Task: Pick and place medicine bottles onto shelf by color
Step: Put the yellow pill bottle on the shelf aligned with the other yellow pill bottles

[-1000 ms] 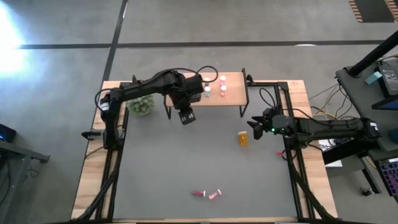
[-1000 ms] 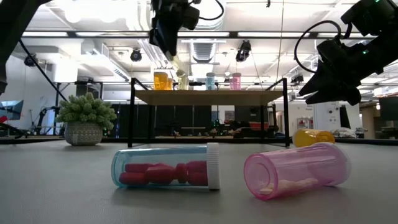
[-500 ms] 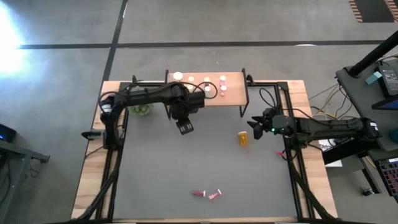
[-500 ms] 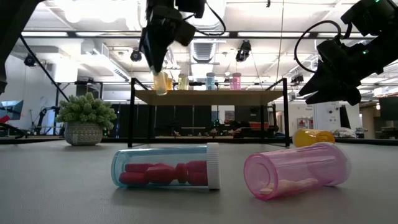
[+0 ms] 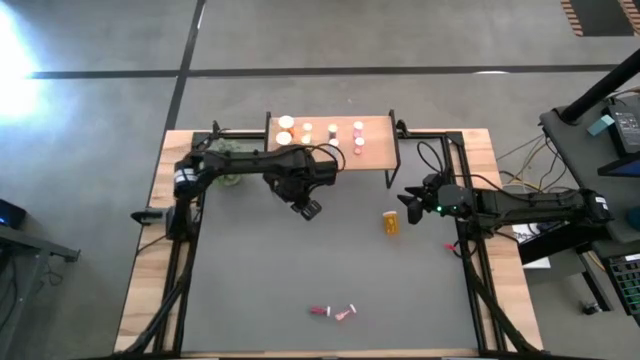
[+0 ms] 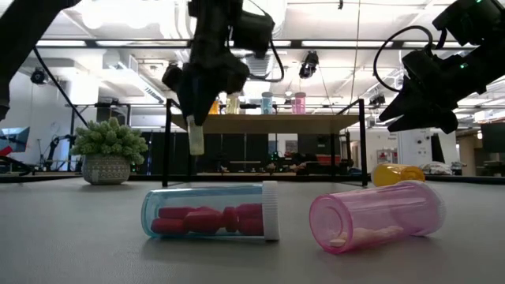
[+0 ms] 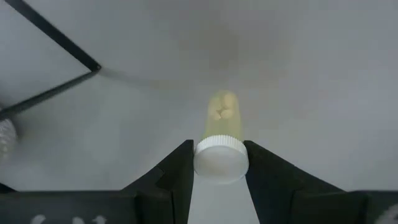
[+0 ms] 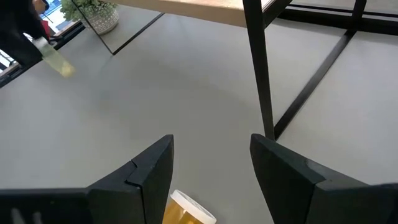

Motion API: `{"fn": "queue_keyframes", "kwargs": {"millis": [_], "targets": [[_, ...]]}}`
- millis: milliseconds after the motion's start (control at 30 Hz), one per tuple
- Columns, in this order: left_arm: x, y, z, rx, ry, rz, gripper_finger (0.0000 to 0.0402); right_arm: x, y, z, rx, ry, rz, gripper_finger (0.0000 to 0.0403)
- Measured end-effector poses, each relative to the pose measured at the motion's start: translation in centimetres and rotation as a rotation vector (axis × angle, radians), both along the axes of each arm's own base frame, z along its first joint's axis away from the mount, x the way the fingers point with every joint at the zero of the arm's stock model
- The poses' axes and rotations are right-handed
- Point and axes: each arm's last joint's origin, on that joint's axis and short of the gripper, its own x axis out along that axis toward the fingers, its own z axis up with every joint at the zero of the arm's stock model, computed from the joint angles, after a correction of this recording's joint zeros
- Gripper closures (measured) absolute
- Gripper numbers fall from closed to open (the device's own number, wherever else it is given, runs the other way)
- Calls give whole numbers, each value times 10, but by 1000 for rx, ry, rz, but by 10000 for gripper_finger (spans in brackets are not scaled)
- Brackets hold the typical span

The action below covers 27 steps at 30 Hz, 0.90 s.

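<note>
left tool [image 7: 219, 163] pinches a yellowish bottle [image 7: 221, 121] above the table; right tool [image 8: 211, 163] spread.

The left gripper [image 5: 311, 209] moves away from the shelf [image 5: 375, 150] and comes down over the open table in front of it, carrying a yellowish bottle [image 7: 221, 134] clamped by its white cap. A second ago it hung up at shelf height among the standing bottles; now the bottle dangles below the board.
</note>
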Motion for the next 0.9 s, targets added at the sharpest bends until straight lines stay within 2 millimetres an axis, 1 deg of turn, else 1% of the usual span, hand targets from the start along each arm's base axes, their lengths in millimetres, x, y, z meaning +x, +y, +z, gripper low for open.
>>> {"fn": "queue_keyframes", "kwargs": {"millis": [100, 267, 433, 567, 800, 900], "targets": [[5, 0, -11, -34, 23, 13, 288, 0, 0, 0, 0, 0, 0, 200], [14, -2, -27, -44, 50, 11, 288, 0, 0, 0, 0, 0, 0, 200], [19, -12, -38, -59, 74, -14, 288, 0, 0, 0, 0, 0, 0, 200], [20, -16, -41, -62, 76, -23, 288, 0, 0, 0, 0, 0, 0, 199], [32, -27, -44, -44, -34, -53, 288, 0, 0, 0, 0, 0, 0, 199], [33, -34, -44, -43, -34, -48, 288, 0, 0, 0, 0, 0, 0, 199]]}}
